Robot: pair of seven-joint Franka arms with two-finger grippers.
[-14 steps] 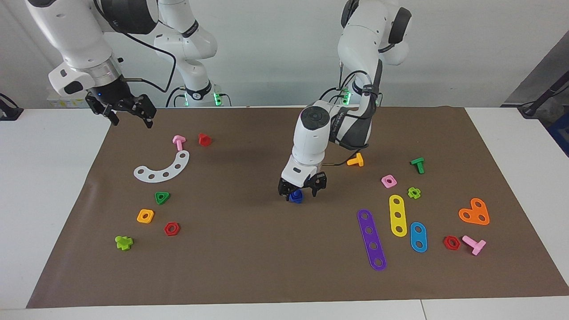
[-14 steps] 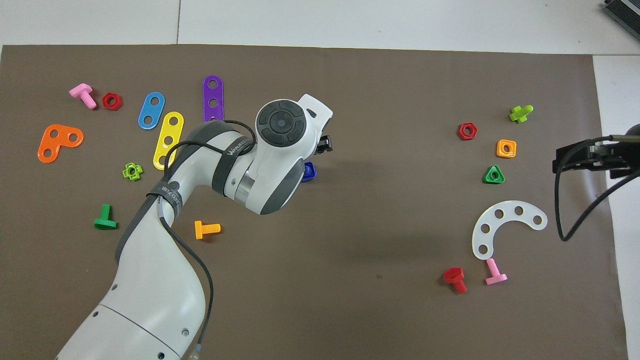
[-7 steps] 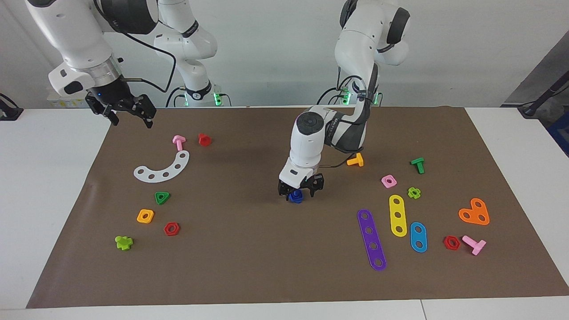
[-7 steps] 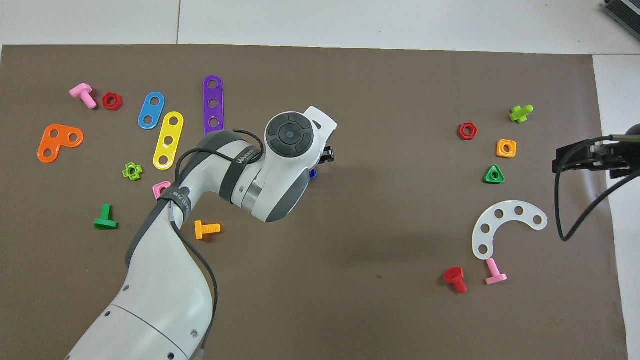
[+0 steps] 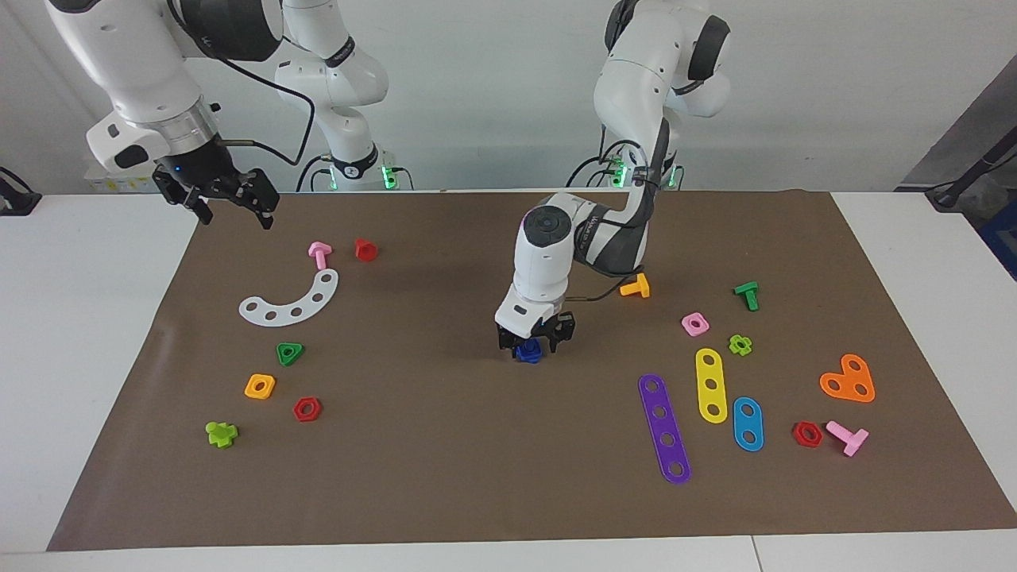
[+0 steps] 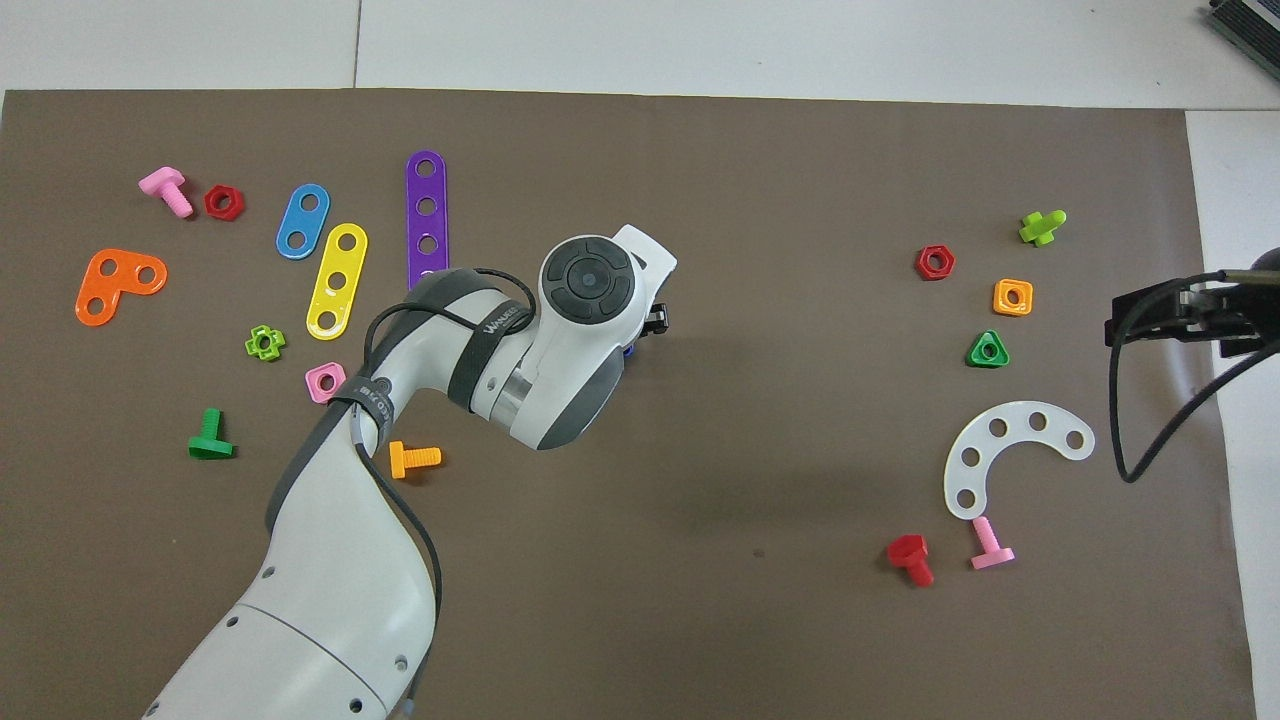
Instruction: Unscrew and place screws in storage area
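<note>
The dark-blue screw (image 5: 528, 352) stands on the brown paper sheet (image 5: 445, 453) near the middle of the table. My left gripper (image 5: 535, 346) is down over it, straddling it at paper level. In the overhead view the left wrist covers the screw except for a blue sliver (image 6: 627, 350). My right gripper (image 5: 230, 205) hangs open and empty over the middle of the sheet's side edge at the right arm's end, where the arm waits; its black hand (image 6: 1180, 318) also shows in the overhead view.
Toward the left arm's end lie a purple strip (image 5: 664, 429), yellow strip (image 5: 711, 385), light-blue strip (image 5: 748, 423), orange heart plate (image 5: 848, 380) and an orange bolt (image 5: 636, 287). Toward the right arm's end lie a white curved strip (image 5: 292, 302), red bolt (image 5: 365, 249) and green nut (image 5: 290, 353).
The left arm has swung its wrist more upright over the dark-blue screw, and the gripper has narrowed around it. The screw stays in place. The right arm has not moved.
</note>
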